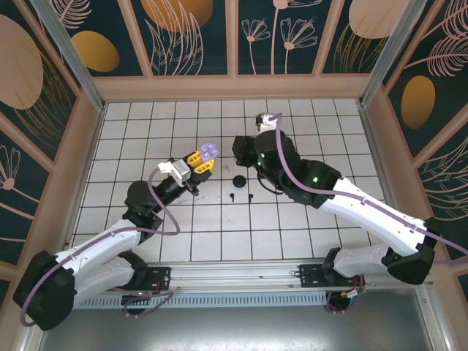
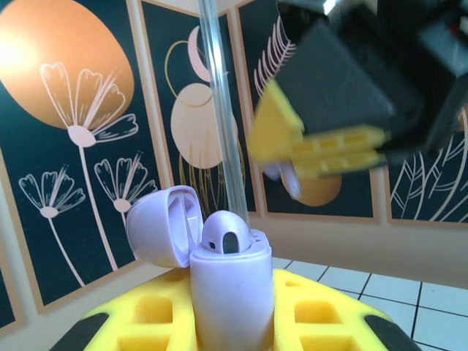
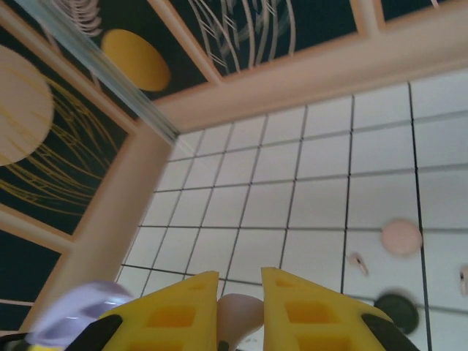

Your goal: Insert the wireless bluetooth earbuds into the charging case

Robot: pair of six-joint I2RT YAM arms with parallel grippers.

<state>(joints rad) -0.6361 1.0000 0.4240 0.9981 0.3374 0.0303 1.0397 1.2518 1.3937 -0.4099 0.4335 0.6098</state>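
Note:
My left gripper (image 1: 199, 162) (image 2: 232, 314) is shut on the light purple charging case (image 1: 210, 151) (image 2: 232, 292) and holds it upright above the floor. Its lid (image 2: 157, 227) is swung open to the left. One purple earbud (image 2: 227, 238) sits in the case's left socket. My right gripper (image 1: 232, 150) (image 3: 240, 285) hovers just right of and above the case. It is shut on a pale earbud (image 3: 238, 318) (image 2: 287, 178), which looks light purple in the left wrist view. The blurred case (image 3: 80, 311) lies at that gripper's lower left.
A round black case (image 1: 238, 181) (image 3: 395, 307) lies on the tiles, with two black earbuds (image 1: 232, 196) (image 1: 251, 196) just in front of it. A pink case (image 3: 401, 236) and pink earbuds (image 3: 357, 261) (image 3: 463, 280) also lie on the floor. Wooden walls enclose the tiles.

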